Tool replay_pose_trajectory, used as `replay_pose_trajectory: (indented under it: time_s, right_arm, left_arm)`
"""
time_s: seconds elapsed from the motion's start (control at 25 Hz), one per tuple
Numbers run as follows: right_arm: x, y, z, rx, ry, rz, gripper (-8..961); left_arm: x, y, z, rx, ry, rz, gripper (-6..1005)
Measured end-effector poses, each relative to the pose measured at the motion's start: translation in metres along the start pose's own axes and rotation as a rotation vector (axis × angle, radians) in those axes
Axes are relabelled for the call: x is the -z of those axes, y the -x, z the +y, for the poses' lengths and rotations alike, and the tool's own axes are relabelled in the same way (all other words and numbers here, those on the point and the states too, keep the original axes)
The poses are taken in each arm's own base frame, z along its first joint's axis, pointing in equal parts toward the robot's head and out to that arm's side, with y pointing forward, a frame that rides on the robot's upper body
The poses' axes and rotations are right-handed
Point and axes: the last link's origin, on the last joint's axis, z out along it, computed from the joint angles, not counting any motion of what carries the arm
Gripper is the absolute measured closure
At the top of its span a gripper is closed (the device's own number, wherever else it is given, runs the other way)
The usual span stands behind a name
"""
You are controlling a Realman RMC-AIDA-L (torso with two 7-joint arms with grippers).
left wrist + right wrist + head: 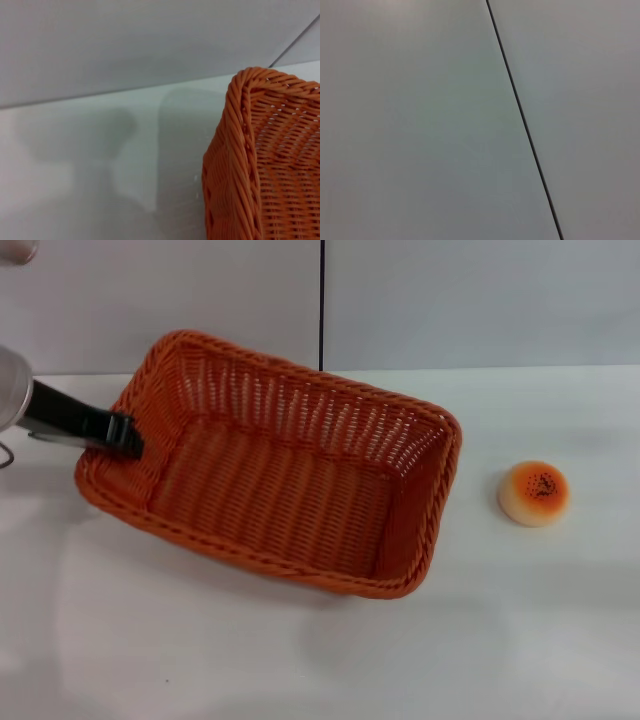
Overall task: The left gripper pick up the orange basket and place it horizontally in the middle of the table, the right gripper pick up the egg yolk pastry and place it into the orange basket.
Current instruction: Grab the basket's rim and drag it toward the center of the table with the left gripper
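While I watch the head view, the orange basket (280,465) sits on the table (200,650), a little left of the middle, with its long axis turned at an angle, so the right end lies nearer to me than the left end. Its opening faces up and I see nothing inside it. At the left short side, the left gripper (125,435) reaches in from the left edge of the view, and its dark fingers are at the braided rim, one on the inner face of the wall. They appear to be closed on this rim, but I cannot see the outer finger clearly. My left wrist camera shows only one corner of the basket (260,165) with the white table (100,150) and a soft shadow beside it; the fingers themselves do not show there.

To the right of the basket, apart from it, the egg yolk pastry (533,493) rests on the table with its browned top and black specks facing up. Nothing touches it.

I do not find the right gripper in any view. My right wrist camera shows only the grey wall (420,125) with a thin dark seam (525,125) that runs across it.
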Motion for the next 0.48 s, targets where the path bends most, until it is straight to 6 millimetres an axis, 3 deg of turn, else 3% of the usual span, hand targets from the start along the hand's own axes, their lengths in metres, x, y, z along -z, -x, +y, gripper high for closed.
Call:
replay_pose_trajectory:
  time_s: [0.48]
  right_arm:
    - [-0.019,-0.003,0.001,-0.007,0.011,0.012,222]
  left_arm:
    - [0.019,0.026,-0.023,0.129,0.031,0.04,847]
